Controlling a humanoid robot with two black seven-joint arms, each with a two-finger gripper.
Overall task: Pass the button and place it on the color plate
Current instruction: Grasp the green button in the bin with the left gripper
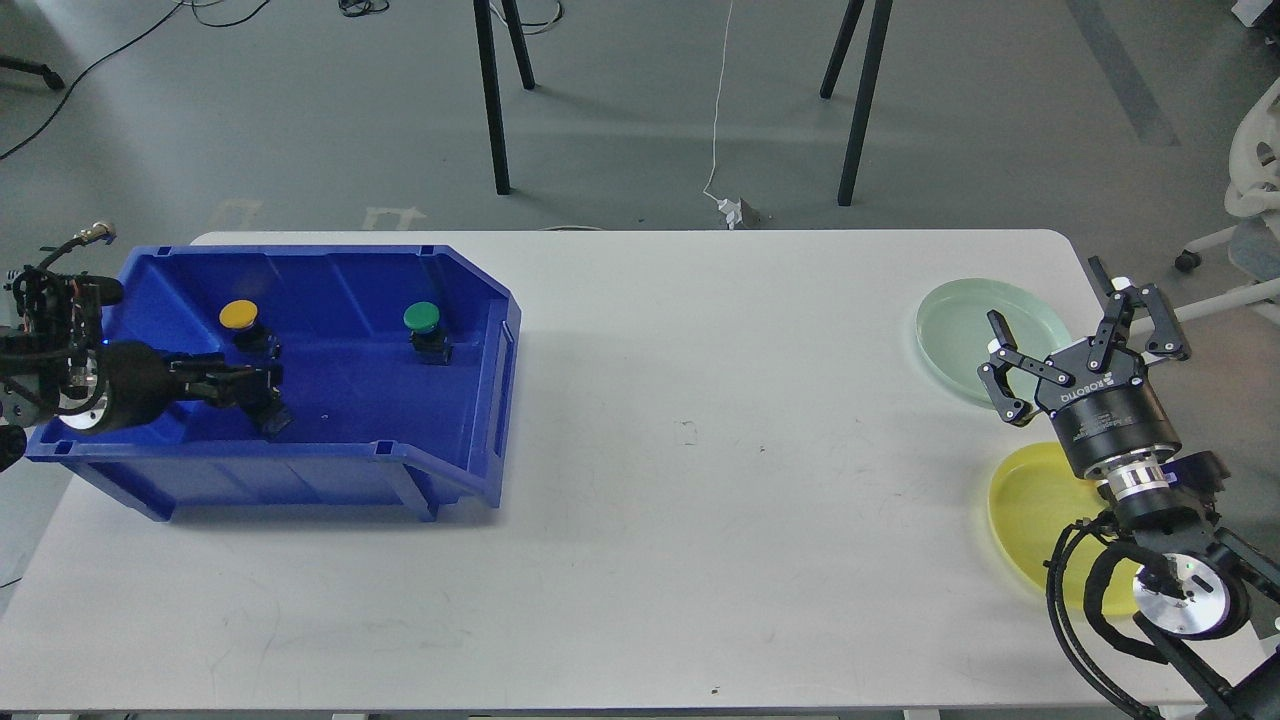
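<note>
A yellow button (239,316) and a green button (422,318) stand on black bases inside the blue bin (300,455) at the table's left. My left gripper (262,390) reaches into the bin from the left, just in front of the yellow button. It is dark and I cannot tell its fingers apart. My right gripper (1078,340) is open and empty, held above the near right edge of the pale green plate (960,325). The yellow plate (1025,505) lies in front of it, partly hidden by my right arm.
The white table (700,450) spans the view between the bin and the plates. Black stand legs (495,100) and a white cable (718,110) are on the floor behind the table. A white chair base (1250,170) is at the far right.
</note>
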